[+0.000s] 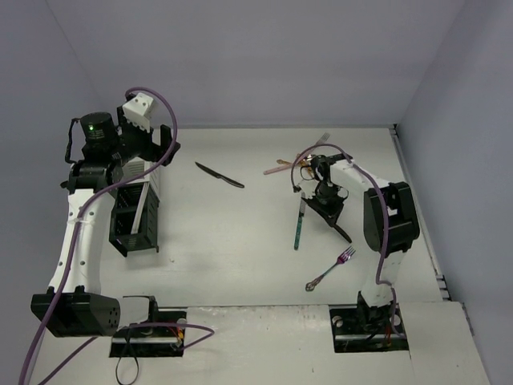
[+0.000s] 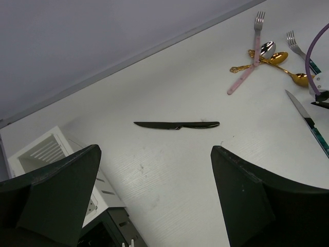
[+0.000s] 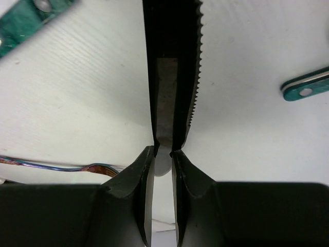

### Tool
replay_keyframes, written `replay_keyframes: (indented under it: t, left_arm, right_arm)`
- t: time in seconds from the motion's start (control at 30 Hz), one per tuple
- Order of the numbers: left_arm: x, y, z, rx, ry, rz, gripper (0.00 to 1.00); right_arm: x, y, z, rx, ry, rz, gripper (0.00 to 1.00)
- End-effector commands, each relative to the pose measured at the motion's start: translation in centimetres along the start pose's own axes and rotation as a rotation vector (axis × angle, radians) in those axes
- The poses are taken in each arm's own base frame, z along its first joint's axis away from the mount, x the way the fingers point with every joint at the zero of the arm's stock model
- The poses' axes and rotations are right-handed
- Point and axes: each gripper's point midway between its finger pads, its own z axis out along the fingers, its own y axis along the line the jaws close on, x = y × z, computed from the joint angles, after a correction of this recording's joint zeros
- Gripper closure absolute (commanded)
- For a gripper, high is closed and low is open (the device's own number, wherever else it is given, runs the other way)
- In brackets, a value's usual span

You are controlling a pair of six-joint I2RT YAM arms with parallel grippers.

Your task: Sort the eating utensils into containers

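My right gripper is shut on a black serrated knife, which lies low over the table. Beside it lie a teal-handled knife and a second teal handle. An iridescent fork rests nearer the arm bases. Another black knife lies mid-table. A pink fork, gold spoons and a silver spoon are piled at the back. My left gripper hangs open and empty above the white container and the black container.
Thin white chopstick tips stick up from the black container in the left wrist view. A purple cable loops over the left arm. Walls close the table at the back and on both sides.
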Motion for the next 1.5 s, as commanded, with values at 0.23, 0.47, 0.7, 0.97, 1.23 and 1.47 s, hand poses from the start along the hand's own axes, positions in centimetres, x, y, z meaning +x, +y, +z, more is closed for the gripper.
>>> replay_keyframes:
  t: [0.23,0.47,0.7,0.97,1.23,1.47]
  left_arm:
    - [-3.1,-1.8,-1.6,0.045,-0.089,-0.059,0.15]
    - [-4.3,-5.7,-2.1,0.205,-0.173,-0.376,0.15]
    - [-1.8,-8.7,0.0,0.286,-0.128,-0.544,0.15]
    - [1.0,-12.5,3.5,0.218,-0.027,-0.536,0.18]
    - [2.4,-11.3,7.3,0.127,0.026,-0.583,0.26]
    - [2.0,-11.7,8.6,0.14,0.021,-0.594,0.28]
  right_arm:
    - [-4.7,0.8,-11.5,-0.016,-0.338,-0.011,1.0]
    - [-11.0,1.9,-18.3,-0.109,-0.618,-0.05,1.0]
    - [-16.2,6.5,-21.3,-0.174,-0.736,-0.149,1.0]
    - [-19.2,9.0,-21.8,-0.237,-0.783,-0.127,1.0]
    - [-20.4,11.0,-21.5,-0.271,-0.778,-0.143,1.0]
    - [-21.1,12.0,-20.5,-0.271,-0.756,-0.147,1.0]
